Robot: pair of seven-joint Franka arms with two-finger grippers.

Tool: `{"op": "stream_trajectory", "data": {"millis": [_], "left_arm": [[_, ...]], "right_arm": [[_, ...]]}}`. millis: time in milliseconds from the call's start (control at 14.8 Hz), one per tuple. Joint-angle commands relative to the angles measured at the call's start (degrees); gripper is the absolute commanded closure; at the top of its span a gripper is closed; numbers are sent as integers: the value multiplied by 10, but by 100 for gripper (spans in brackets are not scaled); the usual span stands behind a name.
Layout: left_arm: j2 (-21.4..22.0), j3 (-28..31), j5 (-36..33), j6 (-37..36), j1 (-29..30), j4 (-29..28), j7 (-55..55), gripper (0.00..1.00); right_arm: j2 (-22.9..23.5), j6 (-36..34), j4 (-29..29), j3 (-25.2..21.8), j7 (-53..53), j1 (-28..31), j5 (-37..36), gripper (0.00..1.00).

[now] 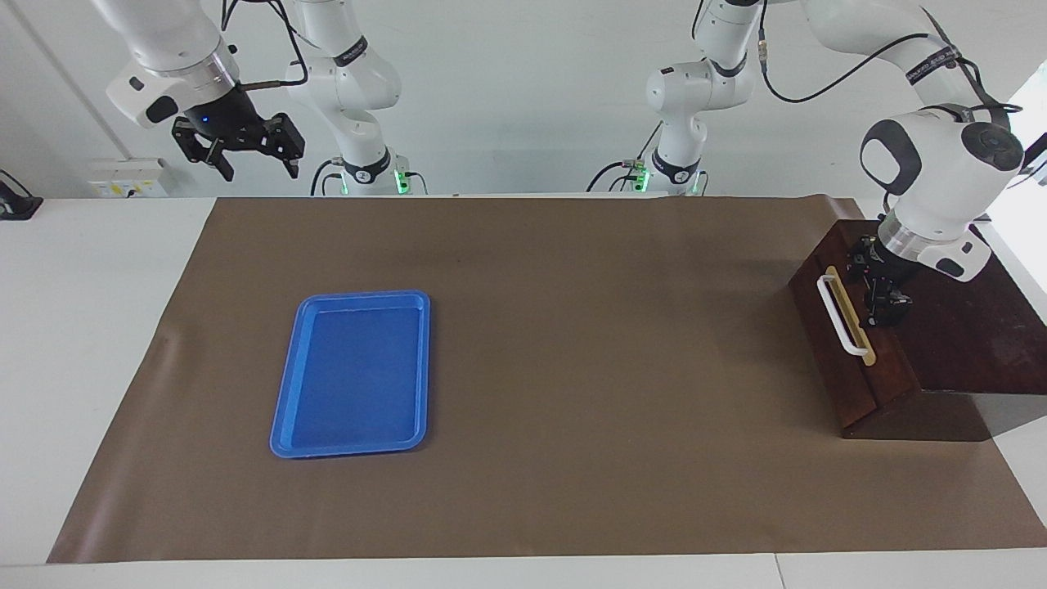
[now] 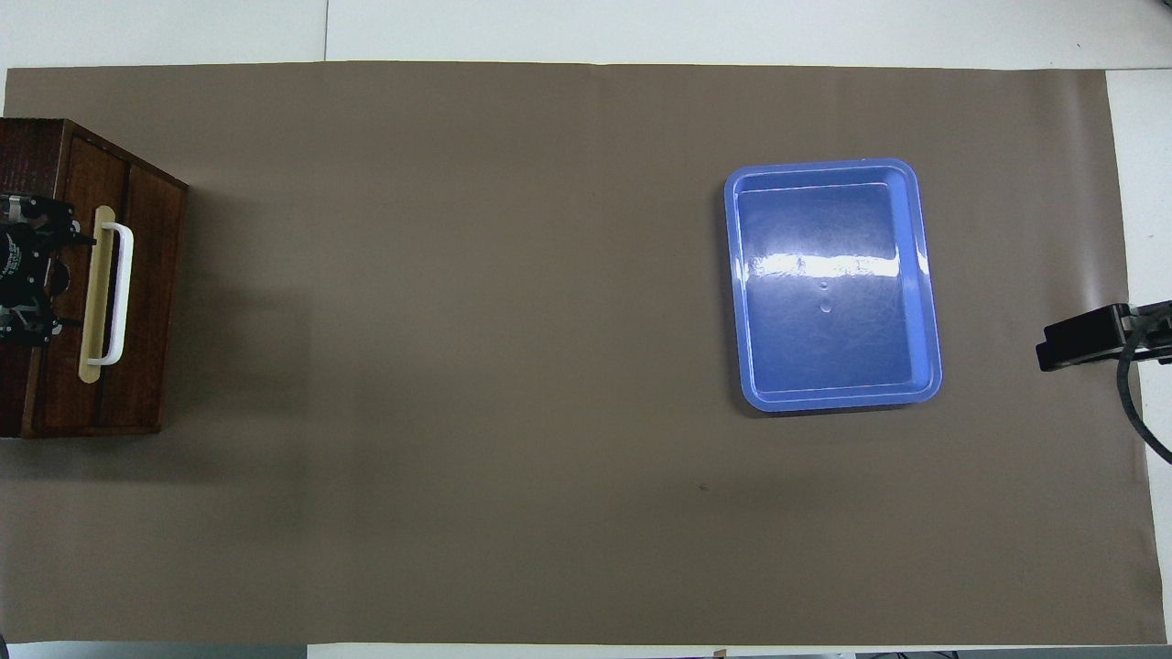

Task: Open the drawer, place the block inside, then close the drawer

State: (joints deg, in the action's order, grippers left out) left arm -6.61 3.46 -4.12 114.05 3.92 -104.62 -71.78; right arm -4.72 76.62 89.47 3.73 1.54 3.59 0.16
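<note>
1. The drawer [image 1: 842,343] sits flush in its dark wooden box [image 1: 957,319] at the left arm's end of the table. No pale interior shows in either view, so I judge it fully shut.

2. The block is not visible in either view. With the drawer front flush, it is most likely inside, though that is a judgement and not something seen.

3. The left gripper [image 1: 882,286] is over the top of the box, just beside the upper edge of the drawer front. It is close to the tan strip and the white bar handle [image 1: 839,315].

4. Its fingers stand spread wide and hold nothing. They do not wrap the handle. That fits a push on the front, which needs no grip.

5. In the overhead view the same gripper [image 2: 26,270] shows at the frame's edge above the box top. The handle [image 2: 117,295] lies clear of it, toward the table's middle.

6. The right gripper [image 1: 237,139] waits high over the table edge at the right arm's end. Its jaws are open and empty. It is well apart from everything, probably parked there to stay out of the way.

7. The blue tray [image 1: 353,372] lies empty on the brown mat [image 1: 572,327], well apart from the box and toward the right arm's end. It plays no part here.

8. The task looks essentially done. What seems left is for the left arm to lift away without catching the handle.
</note>
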Motion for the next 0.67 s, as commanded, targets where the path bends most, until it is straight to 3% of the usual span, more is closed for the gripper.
{"op": "stream_trajectory", "data": {"millis": [0, 202, 607], "left_arm": [[6, -31, -10, -104, -10, 83, 85, 0], [25, -113, -8, -224, -4, 140, 233, 0], [61, -170, 26, -266, -3, 134, 431, 0]], "right_arm": [[-6, -1, 5, 8, -8, 12, -11, 0], [-6, -2, 5, 8, -7, 12, -11, 0], [-10, -5, 5, 8, -4, 13, -11, 0]]}}
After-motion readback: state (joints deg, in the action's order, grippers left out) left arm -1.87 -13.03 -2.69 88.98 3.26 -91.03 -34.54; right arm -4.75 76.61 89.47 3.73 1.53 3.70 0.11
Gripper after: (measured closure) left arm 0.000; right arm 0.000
